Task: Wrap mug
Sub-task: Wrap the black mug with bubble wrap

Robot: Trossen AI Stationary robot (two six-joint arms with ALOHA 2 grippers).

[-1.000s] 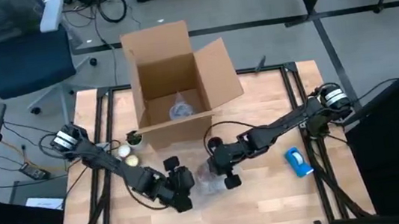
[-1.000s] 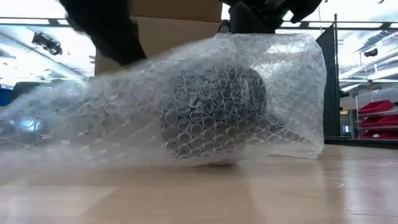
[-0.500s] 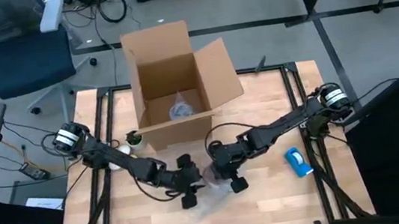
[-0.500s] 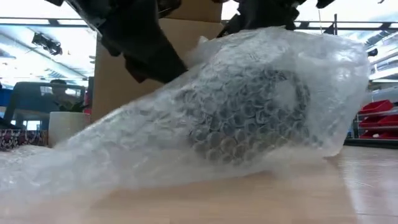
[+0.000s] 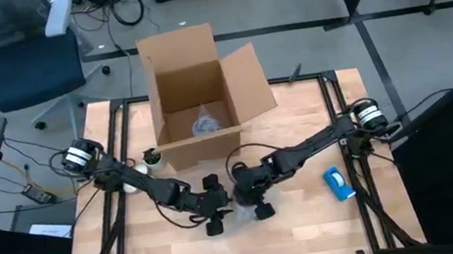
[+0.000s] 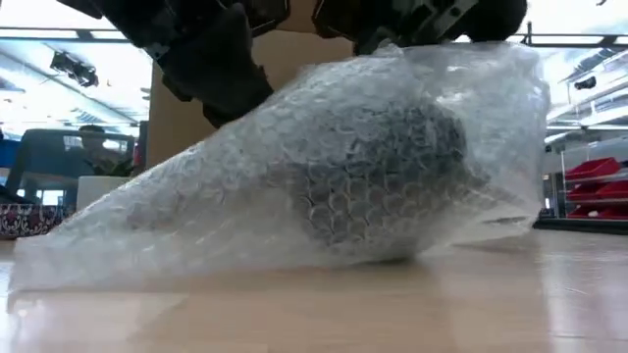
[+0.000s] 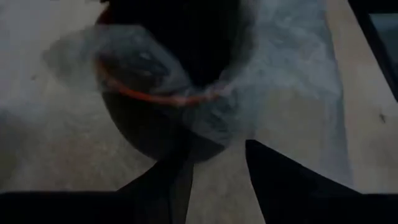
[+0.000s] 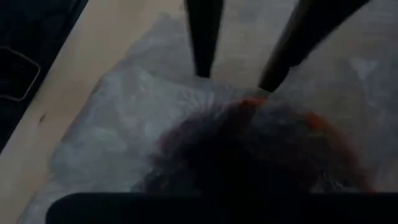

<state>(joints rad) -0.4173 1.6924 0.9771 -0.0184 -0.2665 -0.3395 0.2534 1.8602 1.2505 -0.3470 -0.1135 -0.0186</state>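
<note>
The mug (image 6: 392, 176) is enclosed in bubble wrap (image 6: 245, 206) on the counter (image 5: 307, 229), between the left end effector (image 5: 216, 207) and right end effector (image 5: 250, 199); a cardboard box (image 5: 197, 96) is placed behind them.

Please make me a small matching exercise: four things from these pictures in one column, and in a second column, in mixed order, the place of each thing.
Things:
1. mug
2. cardboard box
3. blue object
4. office chair

Places:
A. on the floor beyond the table's far left corner
B. on the table near its right edge
C. inside the bubble wrap, between the two grippers
D. open, at the table's far edge

Pairs: 1-C, 2-D, 3-B, 4-A
</note>
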